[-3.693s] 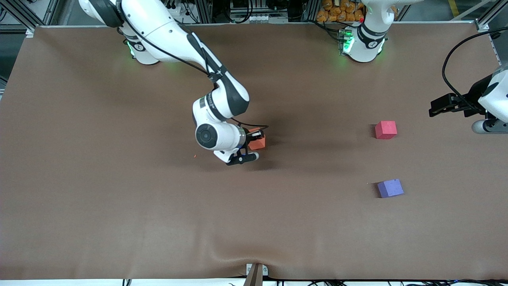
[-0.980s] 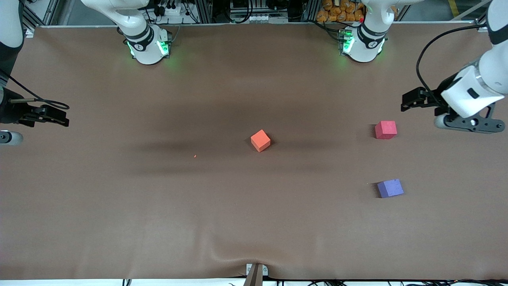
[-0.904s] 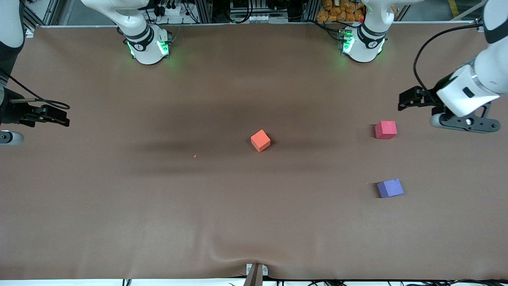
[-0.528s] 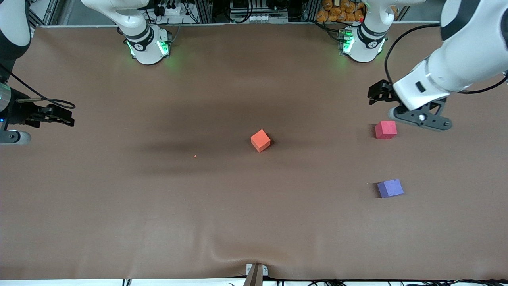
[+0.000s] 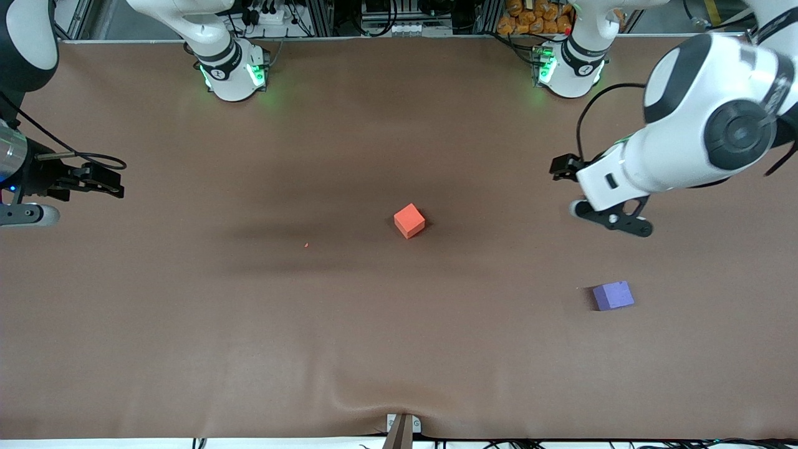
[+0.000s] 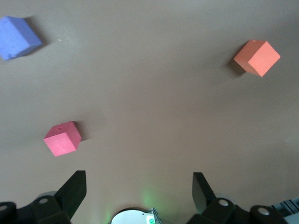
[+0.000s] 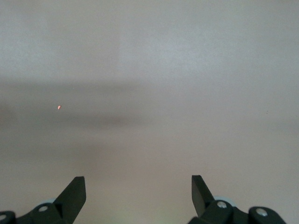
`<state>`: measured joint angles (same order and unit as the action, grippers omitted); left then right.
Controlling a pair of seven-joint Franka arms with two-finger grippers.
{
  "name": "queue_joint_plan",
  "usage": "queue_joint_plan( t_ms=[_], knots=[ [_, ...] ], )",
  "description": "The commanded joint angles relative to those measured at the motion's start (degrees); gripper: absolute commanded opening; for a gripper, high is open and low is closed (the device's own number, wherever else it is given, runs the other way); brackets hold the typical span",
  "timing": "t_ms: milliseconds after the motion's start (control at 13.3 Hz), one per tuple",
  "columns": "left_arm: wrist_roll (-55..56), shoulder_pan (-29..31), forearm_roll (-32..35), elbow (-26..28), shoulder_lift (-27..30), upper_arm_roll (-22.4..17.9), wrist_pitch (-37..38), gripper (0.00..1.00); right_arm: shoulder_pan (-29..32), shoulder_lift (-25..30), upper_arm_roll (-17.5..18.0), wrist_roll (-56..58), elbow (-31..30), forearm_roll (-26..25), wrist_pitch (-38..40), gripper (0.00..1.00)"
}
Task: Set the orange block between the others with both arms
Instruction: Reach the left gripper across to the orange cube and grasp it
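The orange block (image 5: 409, 220) (image 6: 257, 57) lies alone on the brown table near its middle. The purple cube (image 5: 613, 295) (image 6: 17, 37) sits toward the left arm's end, nearer the front camera. The left arm covers the pinkish-red cube in the front view; it shows in the left wrist view (image 6: 62, 138), beside the fingers and not between them. My left gripper (image 5: 611, 219) (image 6: 138, 189) hangs open and empty above that cube's spot. My right gripper (image 5: 25, 215) (image 7: 138, 192) waits open and empty over bare table at the right arm's end.
Both green-lit arm bases (image 5: 234, 72) (image 5: 570, 68) stand along the table's back edge. A tiny orange speck (image 5: 306, 245) (image 7: 59, 108) lies on the cloth. The cloth wrinkles (image 5: 374, 399) near a bracket (image 5: 402, 427) at the front edge.
The right gripper let go of the orange block and drew back to its end of the table. The left arm swung in from its end and now covers the pinkish-red cube.
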<state>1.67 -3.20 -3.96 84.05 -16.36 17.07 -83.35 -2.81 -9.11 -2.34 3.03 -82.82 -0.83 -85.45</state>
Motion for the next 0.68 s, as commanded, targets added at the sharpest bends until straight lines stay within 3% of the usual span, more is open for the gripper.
queue_joint_plan(
  t_ms=[0,452,603],
  knots=[
    [0.8,-2.1,-4.8,-1.3,-3.9,0.2,-0.6,1.00,-0.5,0.8,0.1,0.2,-0.1,-0.9,0.1,1.00],
    [6.2,-9.1,-5.4,-1.3,-6.8,0.0,-6.1,1.00,-0.9,0.8,0.1,0.1,-0.1,-1.0,0.1,1.00],
    [5.4,-9.9,-5.4,-1.4,-11.1,0.1,-7.7,1.00,-0.9,0.8,0.1,0.1,-0.1,-0.9,0.0,1.00]
  ],
)
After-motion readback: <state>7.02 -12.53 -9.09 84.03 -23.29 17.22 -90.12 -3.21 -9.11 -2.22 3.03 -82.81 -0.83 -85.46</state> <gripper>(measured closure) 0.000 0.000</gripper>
